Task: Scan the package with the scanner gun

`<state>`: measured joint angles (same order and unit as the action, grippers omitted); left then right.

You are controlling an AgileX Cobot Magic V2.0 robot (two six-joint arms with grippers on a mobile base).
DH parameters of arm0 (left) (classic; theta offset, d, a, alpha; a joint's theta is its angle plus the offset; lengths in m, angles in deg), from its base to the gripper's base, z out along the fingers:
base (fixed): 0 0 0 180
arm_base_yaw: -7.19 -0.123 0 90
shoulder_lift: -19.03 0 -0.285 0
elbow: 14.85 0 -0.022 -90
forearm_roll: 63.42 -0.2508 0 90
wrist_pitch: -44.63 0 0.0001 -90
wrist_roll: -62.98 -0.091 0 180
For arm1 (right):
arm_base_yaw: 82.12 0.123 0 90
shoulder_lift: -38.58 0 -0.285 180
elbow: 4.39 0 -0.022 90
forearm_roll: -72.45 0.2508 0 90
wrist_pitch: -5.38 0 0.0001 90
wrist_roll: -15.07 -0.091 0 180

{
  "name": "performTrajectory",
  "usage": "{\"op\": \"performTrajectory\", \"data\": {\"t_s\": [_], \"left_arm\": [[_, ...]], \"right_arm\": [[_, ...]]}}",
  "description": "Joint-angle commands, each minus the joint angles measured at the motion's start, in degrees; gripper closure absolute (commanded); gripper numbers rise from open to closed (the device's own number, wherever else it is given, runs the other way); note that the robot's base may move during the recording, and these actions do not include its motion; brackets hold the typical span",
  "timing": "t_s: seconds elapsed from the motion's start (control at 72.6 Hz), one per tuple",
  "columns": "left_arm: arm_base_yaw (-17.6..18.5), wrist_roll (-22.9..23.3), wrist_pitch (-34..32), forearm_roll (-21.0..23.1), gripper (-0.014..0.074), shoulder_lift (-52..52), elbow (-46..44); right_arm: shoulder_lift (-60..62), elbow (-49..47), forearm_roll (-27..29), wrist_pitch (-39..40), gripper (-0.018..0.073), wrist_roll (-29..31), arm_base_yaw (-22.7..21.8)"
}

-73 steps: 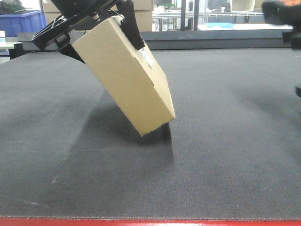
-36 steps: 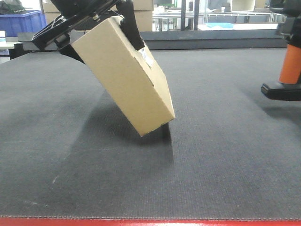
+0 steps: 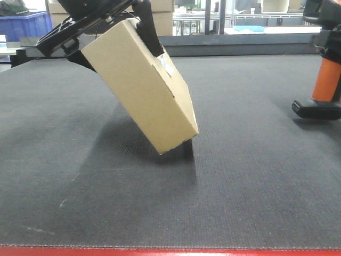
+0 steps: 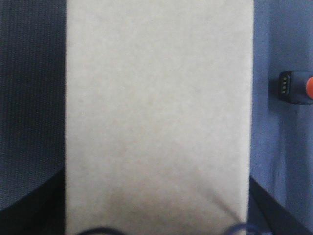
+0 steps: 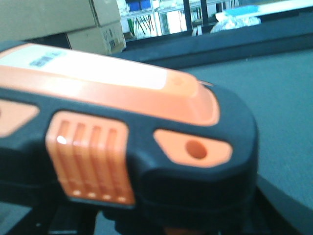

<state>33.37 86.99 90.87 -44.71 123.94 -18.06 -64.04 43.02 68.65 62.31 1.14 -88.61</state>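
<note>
Our left gripper [image 3: 122, 53] holds the package [image 3: 141, 85] pinched in its jaws, tilted over the worktop's [image 3: 240, 176] left half. The scanner gun [image 3: 325, 85] is held at the right edge in the right gripper [image 3: 326, 37]. We would aim its head squarely at the white label [image 3: 167, 66].

Left gripper [image 3: 127, 58] is all matte black and pretty angular tbh: long flat fingers [image 3: 151, 32] shaped like wedges, on a black bracket [image 3: 58, 33] w/ cut-outs and a small silvery screw [image 3: 109, 19] up top. Left wrist cam only gets dark finger bits in the near corners, plus two thin dark-blue cable loops [image 4: 95, 230] poking in at the bottom edge.
</note>
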Motion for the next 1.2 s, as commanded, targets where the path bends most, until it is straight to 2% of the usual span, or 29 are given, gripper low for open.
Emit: {"op": "performTrajectory", "data": {"t_s": [0.0, 0.11, 0.193, 0.358, 0.524, 0.648, 0.896, 1.185], "left_arm": [[0.4, 0.0, -0.5, 0.7, 0.0708, -0.2, -0.2], [0.4, 0.0, -0.5, 0.7, 0.0708, -0.2, -0.2], [0.4, 0.0, -0.5, 0.7, 0.0708, -0.2, -0.2], [0.4, 0.0, -0.5, 0.7, 0.0708, -0.2, -0.2], [0.4, 0.0, -0.5, 0.7, 0.0708, -0.2, -0.2], [0.4, 0.0, -0.5, 0.7, 0.0708, -0.2, -0.2], [0.4, 0.0, -0.5, 0.7, 0.0708, -0.2, -0.2], [0.3, 0.0, -0.7, 0.4, 0.0708, -0.2, -0.3]], "right_arm": [[0.2, -0.5, 0.4, 0.4, 0.0721, -0.1, -0.1], [0.2, -0.5, 0.4, 0.2, 0.0691, -0.1, -0.1], [0.2, -0.5, 0.4, 0.5, 0.0557, -0.1, -0.1], [0.2, -0.5, 0.4, 0.6, 0.0223, -0.1, -0.1], [0.2, -0.5, 0.4, 0.5, 0.0041, -0.1, -0.1], [0.2, -0.5, 0.4, 0.5, 0.0, -0.1, -0.1], [1.0, 0.9, -0.3, 0.5, -0.0001, -0.2, -0.1], [7.6, 5.0, -1.2, -0.1, -0.0001, -0.2, -0.1]]}}
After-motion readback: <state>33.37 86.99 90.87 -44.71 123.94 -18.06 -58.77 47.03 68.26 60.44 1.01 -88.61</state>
